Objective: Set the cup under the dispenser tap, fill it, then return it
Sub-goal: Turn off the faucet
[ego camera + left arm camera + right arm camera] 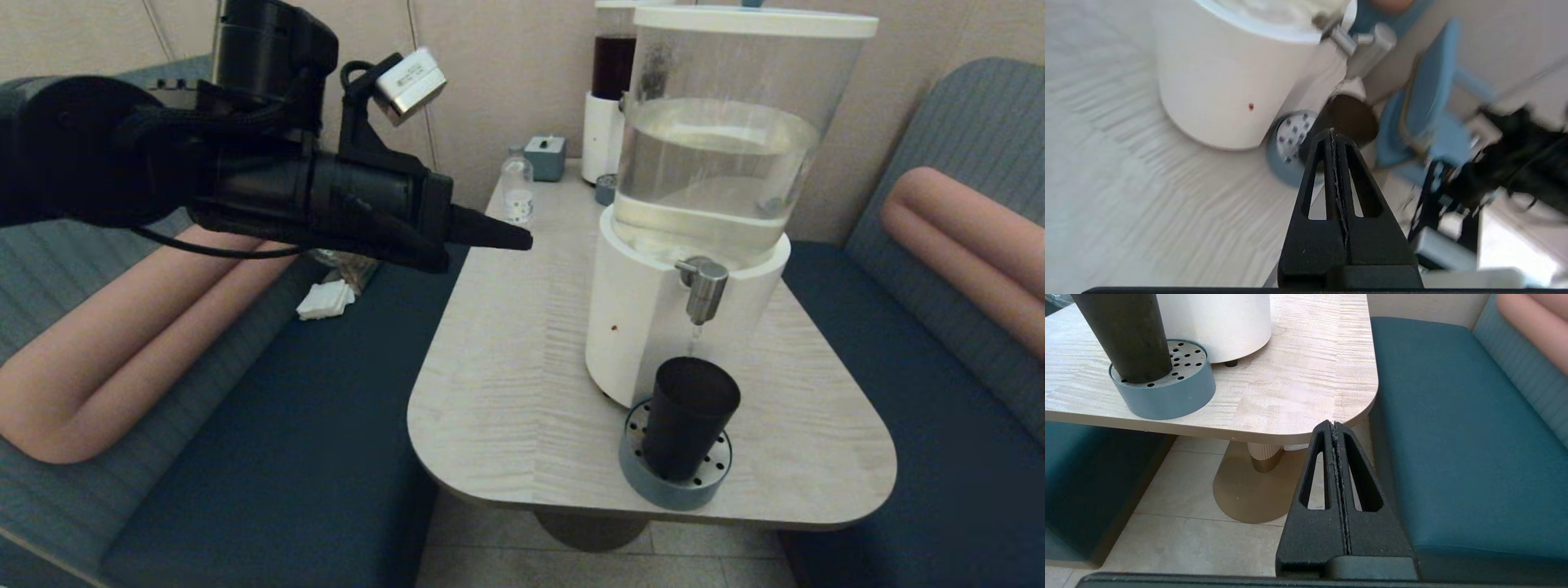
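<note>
The dark cup [688,415] stands upright on the blue-grey perforated drip tray [673,482], directly below the steel dispenser tap [704,287]; a thin stream of water falls from the tap into it. The tap juts from the white base [637,318] of the large clear water tank [718,139]. My left gripper [522,239] is shut and empty, raised above the table's left side, well left of the tap. In the left wrist view the left gripper [1334,132] points towards the cup [1351,122] and tap [1367,47]. My right gripper [1333,424], shut and empty, hangs below the table's near right corner; the cup [1126,335] shows there too.
The light wood table [506,392] has teal benches [269,441] on both sides with pink bolsters. A small clear bottle [517,192], a blue-grey box [545,157] and a narrower dark-liquid dispenser [611,90] stand at the back. White napkins [325,300] lie on the left bench.
</note>
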### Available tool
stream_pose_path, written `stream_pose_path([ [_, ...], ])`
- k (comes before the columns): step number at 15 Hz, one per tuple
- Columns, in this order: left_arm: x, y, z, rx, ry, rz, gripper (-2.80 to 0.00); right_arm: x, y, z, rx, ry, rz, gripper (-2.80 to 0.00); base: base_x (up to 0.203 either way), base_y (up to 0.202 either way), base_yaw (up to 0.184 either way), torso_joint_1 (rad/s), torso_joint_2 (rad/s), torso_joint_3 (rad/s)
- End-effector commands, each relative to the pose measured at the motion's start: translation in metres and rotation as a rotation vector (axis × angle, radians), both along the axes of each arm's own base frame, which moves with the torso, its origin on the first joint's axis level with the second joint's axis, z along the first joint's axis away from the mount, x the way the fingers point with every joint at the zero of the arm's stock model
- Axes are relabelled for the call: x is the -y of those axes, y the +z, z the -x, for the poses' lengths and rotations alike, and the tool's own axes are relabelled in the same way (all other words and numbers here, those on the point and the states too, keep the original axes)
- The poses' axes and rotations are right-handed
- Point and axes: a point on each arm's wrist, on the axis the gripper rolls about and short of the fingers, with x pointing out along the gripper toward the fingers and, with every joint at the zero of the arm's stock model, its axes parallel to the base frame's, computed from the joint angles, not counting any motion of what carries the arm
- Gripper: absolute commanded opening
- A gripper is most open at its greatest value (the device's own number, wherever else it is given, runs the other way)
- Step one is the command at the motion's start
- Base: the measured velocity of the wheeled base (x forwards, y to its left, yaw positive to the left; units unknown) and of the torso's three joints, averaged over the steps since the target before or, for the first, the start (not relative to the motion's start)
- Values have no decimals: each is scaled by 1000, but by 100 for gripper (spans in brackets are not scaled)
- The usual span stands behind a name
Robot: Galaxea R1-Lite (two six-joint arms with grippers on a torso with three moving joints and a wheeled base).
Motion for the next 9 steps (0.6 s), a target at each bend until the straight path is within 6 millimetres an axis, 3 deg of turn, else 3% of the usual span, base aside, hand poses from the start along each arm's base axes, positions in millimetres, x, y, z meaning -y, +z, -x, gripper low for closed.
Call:
stream_pose_path([
  [1,14,9,-2,-20,-28,-55,-280,0,-4,-1,-15,0,0,-280,0,0,0,0,0,0],
  [3,29,13,2,73,-32,-146,-280,0,-4,-1,-15,0,0,-280,0,0,0,0,0,0],
  [6,60,-15,19,158,-105,-424,-280,0,-4,-1,-14,0,0,-280,0,0,0,0,0,0],
  [9,71,-24,31,279,-150,-617,-280,0,-4,-1,-14,0,0,-280,0,0,0,0,0,0],
])
